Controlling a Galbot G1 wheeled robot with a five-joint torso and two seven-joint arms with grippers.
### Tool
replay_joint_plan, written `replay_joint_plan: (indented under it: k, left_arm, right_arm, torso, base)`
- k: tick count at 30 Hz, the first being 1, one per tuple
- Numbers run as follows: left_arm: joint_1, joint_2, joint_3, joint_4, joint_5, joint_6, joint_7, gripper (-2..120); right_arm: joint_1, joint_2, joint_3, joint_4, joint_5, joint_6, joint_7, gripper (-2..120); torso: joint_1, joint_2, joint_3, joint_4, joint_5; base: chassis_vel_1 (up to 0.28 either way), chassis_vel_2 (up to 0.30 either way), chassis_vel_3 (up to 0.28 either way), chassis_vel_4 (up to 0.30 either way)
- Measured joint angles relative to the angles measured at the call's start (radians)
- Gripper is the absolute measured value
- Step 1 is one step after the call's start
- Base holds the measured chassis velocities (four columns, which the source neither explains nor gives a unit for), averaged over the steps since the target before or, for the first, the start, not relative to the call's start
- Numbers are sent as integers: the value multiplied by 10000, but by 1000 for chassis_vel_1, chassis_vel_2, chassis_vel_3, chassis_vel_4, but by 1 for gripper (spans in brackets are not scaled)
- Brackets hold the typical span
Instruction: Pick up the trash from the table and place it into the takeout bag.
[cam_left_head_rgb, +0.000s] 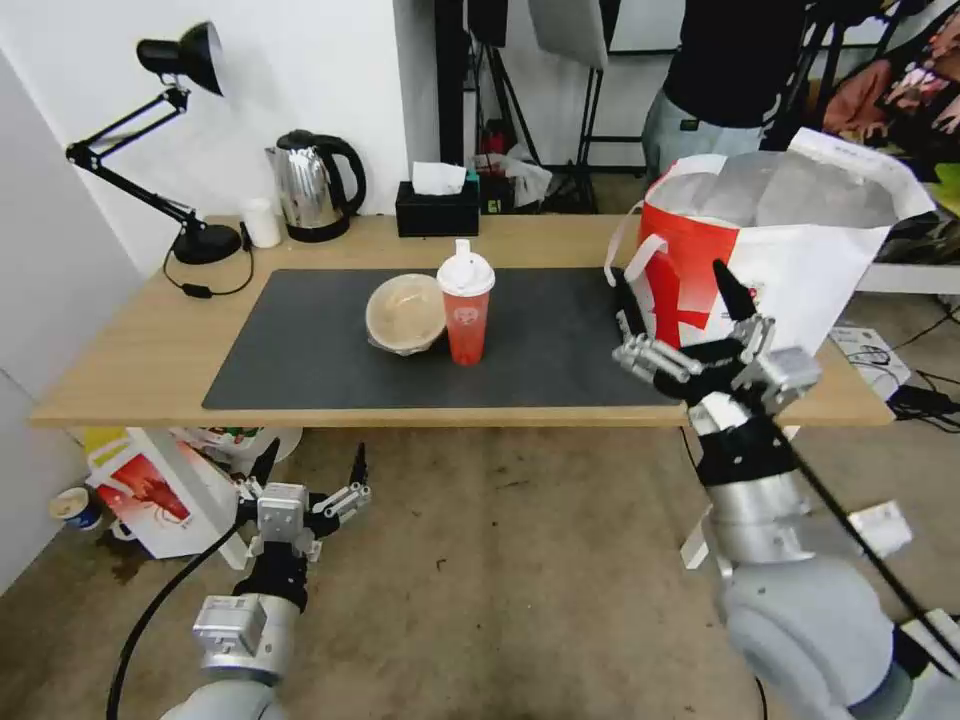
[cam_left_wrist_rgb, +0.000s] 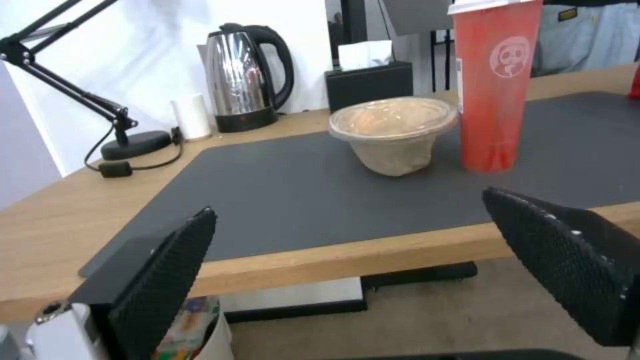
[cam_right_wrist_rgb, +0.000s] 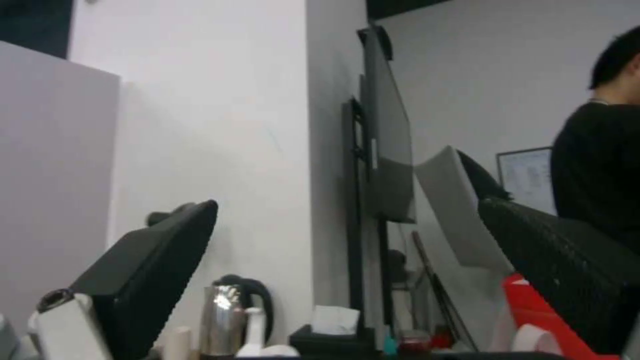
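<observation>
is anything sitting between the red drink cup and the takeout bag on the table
Nothing visible does. The drink cup stands mid-mat beside the beige container, which is on its far side from the takeout bag. Bare mat lies between. The right gripper, jaws open, hovers in front of the bag.

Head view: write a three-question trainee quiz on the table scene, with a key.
1. True or false: the drink cup stands upright on the dark mat.
2. Which sits beside the cup: A) a lidded container, B) a plate, C) a bottle?
3. Fill in: the right gripper is raised in front of the takeout ____, while the left gripper hangs below the table edge.

Key: 1 true; 2 A; 3 bag.
</observation>
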Motion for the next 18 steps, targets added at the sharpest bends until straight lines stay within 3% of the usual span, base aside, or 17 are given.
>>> replay_joint_plan:
  k: [7,10,18]
  left_arm:
    - [0,0,-1,0,0,0,0,100]
    - [0,0,0,0,0,0,0,100]
    - [0,0,-1,0,0,0,0,100]
  right_arm:
    - [-361,49,-192,-156,-585,641,-274,100]
    - [-1037,-377,-663,-381,-1295,1927,-171,100]
    - [-1842,-375,-1202,-1002,-2372,2938,164,100]
  torso:
    - [1,0,0,1,1]
    - [0,0,1,2,0]
    - [0,0,2,0,2]
  base:
    - [0,0,0,0]
    - [0,0,0,0]
    - [0,0,0,0]
